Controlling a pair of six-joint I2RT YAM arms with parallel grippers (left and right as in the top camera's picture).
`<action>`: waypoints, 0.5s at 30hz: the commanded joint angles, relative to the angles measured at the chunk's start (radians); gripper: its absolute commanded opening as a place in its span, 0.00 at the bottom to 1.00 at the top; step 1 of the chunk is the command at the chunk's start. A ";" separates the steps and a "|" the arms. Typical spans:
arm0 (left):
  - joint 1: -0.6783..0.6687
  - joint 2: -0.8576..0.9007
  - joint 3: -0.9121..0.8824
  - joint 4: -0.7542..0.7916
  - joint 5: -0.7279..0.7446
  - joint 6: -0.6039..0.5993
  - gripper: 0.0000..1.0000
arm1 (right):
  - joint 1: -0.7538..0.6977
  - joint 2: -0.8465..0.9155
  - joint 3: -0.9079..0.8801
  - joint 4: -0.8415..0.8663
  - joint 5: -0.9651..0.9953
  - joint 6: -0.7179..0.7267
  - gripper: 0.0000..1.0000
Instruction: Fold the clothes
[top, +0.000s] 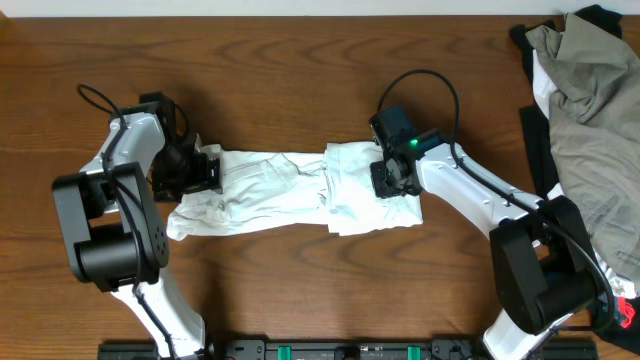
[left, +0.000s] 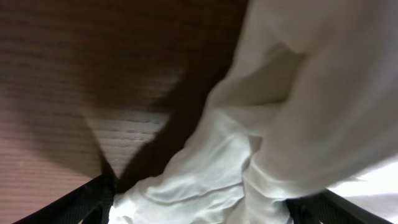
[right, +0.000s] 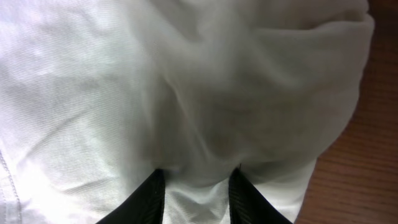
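- As the overhead view shows it, the T-shirt (top: 280, 190) lies at the centre of the table (top: 300, 60), drawn into a narrow wrinkled band running from 9 o'clock to 3 o'clock.
- Its 3 o'clock end is doubled over into a squarer pad; the 9 o'clock end is loose and ragged.
- Left gripper (top: 205, 168): stationed at the 9 o'clock end. In the wrist view its fingers (left: 87, 199) stand wide apart, released, with cloth lying slack between them and nothing pinched.
- Right gripper (top: 385, 178): set on the pad, toward its 12 o'clock side. Its fingers (right: 152, 199) are partly open, resting on the white fabric; judged not to be grasping the T-shirt.
- An olive-grey garment (top: 590, 90) lies heaped over a black garment (top: 530, 125) at the table's 2 o'clock corner, well apart from the work.
- Step in hand, by judgement: mid-fold. The sides appear turned in and one end folded; the lengthwise fold is not complete.
- Next move calls for the left claw to close on the loose 9 o'clock end, taking all layers, and carry it toward 3 o'clock over the pad.
- Caution: the thin fabric may bunch or slip if only the top layer is taken.
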 joint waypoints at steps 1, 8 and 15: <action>0.004 0.047 -0.017 -0.002 0.075 0.040 0.87 | 0.004 0.009 -0.002 0.003 -0.006 0.014 0.32; 0.004 0.051 -0.023 -0.003 0.115 0.039 0.40 | 0.004 0.009 -0.002 0.002 -0.006 0.014 0.33; 0.005 0.041 -0.016 -0.027 0.113 0.031 0.12 | 0.005 0.009 -0.002 0.002 -0.006 0.014 0.33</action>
